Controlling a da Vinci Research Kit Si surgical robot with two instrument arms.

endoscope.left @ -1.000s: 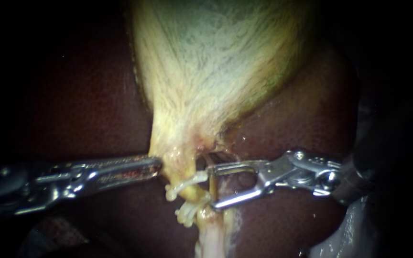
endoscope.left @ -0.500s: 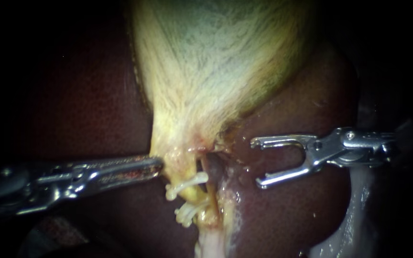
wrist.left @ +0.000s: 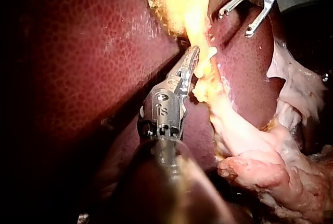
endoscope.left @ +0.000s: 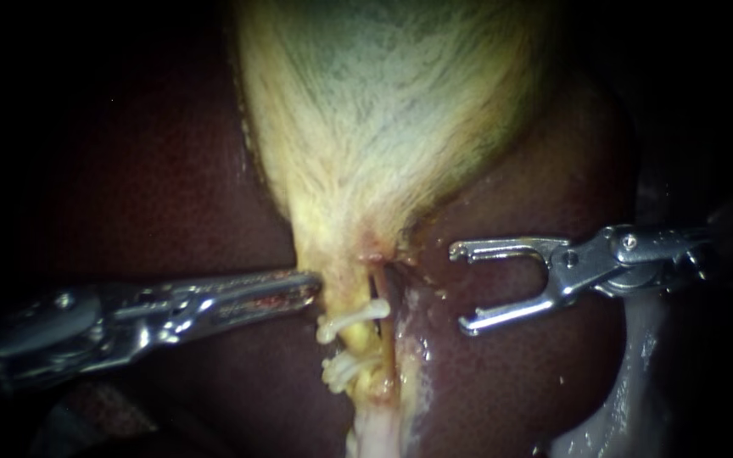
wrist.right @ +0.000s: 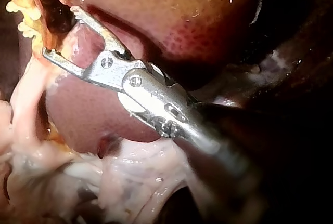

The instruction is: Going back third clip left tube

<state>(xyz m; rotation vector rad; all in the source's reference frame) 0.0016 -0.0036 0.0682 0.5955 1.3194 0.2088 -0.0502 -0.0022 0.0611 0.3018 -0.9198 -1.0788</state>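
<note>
Left tube (endoscope.left: 358,343), clipped; right instrument (endoscope.left: 460,287) hovers nearby, spread wide.

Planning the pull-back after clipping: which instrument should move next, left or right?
Right. The right instrument is open, empty and clear of the clipped tube, free to withdraw. The left instrument is shut on the gallbladder neck, likely holding tension.

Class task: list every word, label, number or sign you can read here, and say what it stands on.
No text can be read.
One engraved mark on the left instrument, near its joint: too small to read.
None on the liver, gallbladder, clips or right instrument.
</note>
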